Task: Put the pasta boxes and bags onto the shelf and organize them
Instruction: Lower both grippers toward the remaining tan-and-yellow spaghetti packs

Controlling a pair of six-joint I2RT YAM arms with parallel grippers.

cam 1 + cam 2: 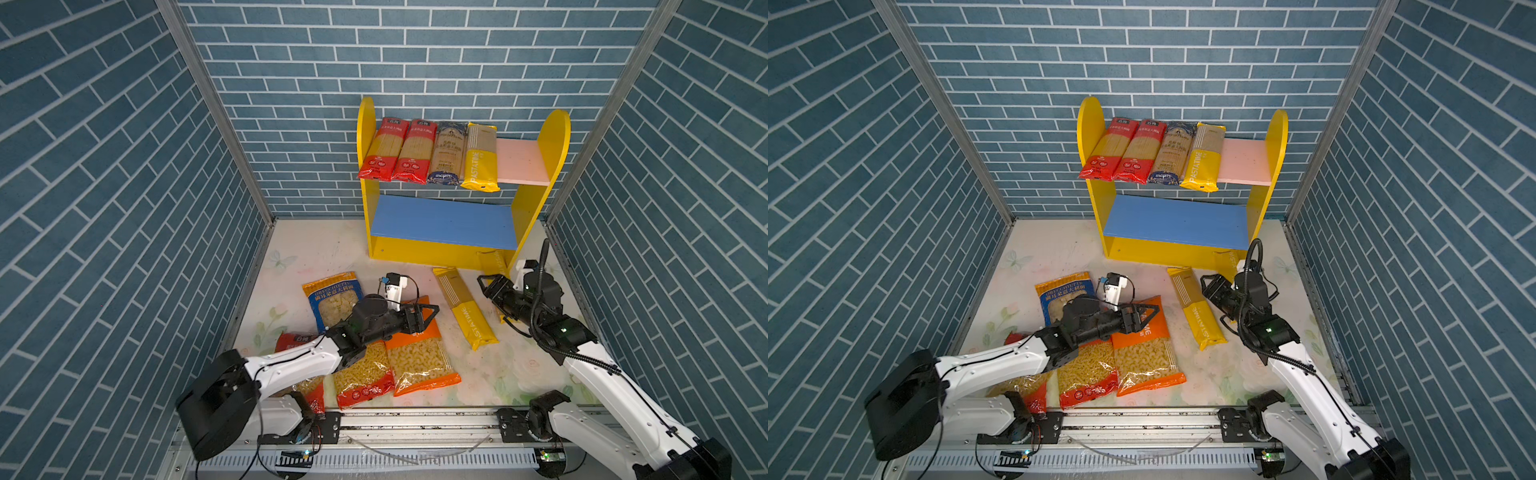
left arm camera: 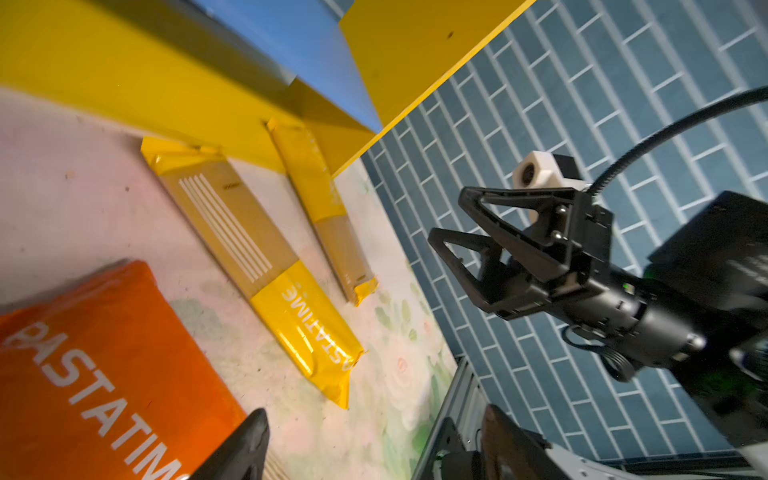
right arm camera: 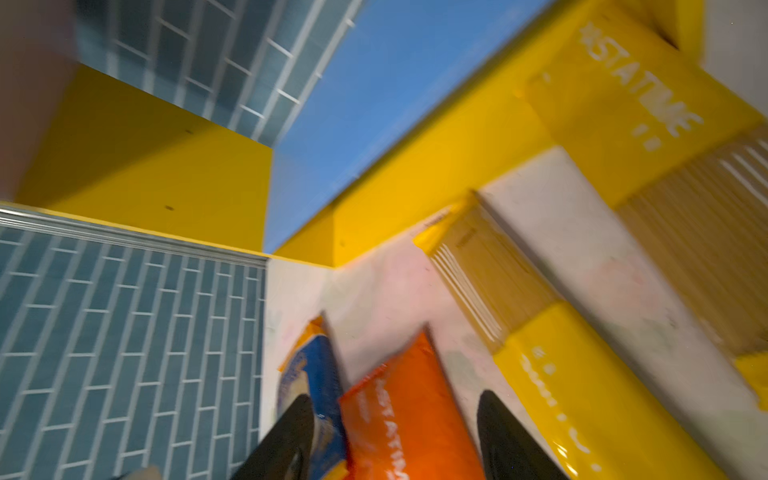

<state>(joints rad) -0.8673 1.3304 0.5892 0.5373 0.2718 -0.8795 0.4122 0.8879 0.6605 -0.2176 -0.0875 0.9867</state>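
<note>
Yellow pack (image 1: 463,307) awaits the shelf's (image 1: 521,162) free gap; left end effector (image 1: 432,318) and right end effector (image 1: 483,286) gape empty.

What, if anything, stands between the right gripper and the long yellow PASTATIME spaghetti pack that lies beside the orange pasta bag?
Nothing visible does. The right gripper hangs open close beside the long yellow PASTATIME spaghetti pack, with only bare tabletop between them. A second yellow pack lies beyond the gripper, by the shelf.

Top views look down; wrist views, one blurred, seemingly share the shelf (image 2: 124,62).
</note>
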